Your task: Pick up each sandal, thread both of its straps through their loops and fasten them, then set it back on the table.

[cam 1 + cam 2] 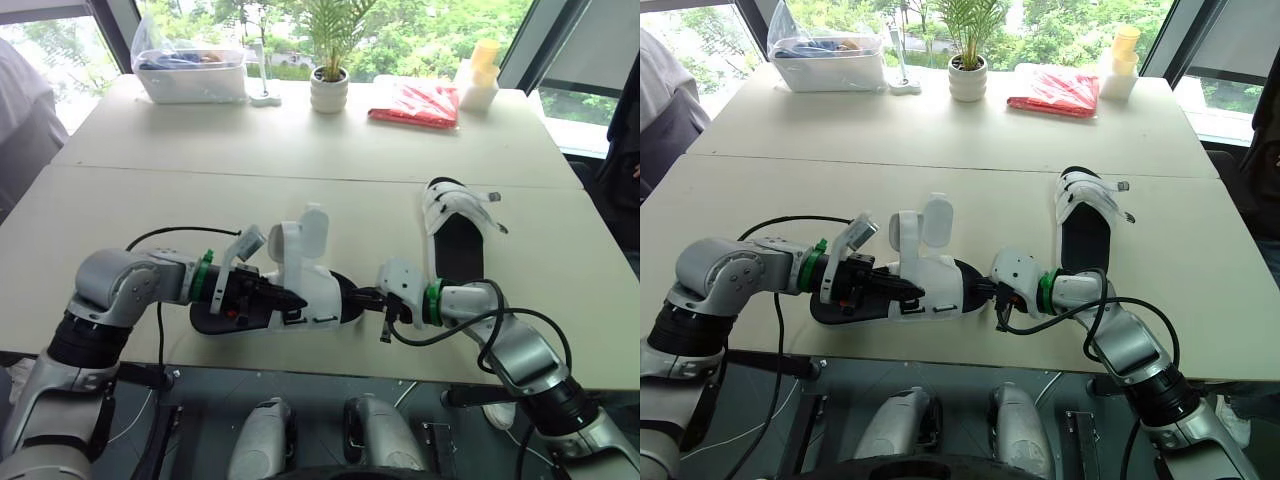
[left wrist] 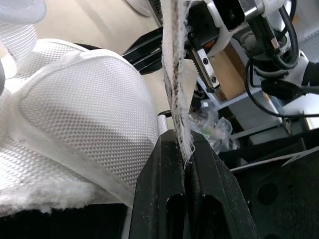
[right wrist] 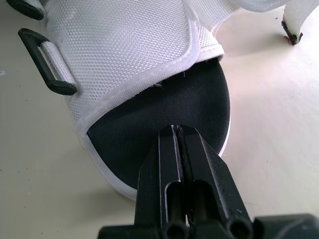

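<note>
Sandal (image 1: pixel 300 285) of white mesh sits at the front edge of the bench (image 1: pixel 120 220), well on the near side of the potted plant (image 1: pixel 329 85), with a gripper at each end. The left gripper (image 1: pixel 295 298) comes in from the plant's left, its jaws pinching the frayed edge of a loose strap (image 2: pixel 175 74) beside the mesh upper. The right gripper (image 1: pixel 362 297) meets the other end, jaws pressed together with their tips over the black footbed (image 3: pixel 164 109). A second sandal (image 1: pixel 455 235) lies nearer the plant and to its right, straps open.
</note>
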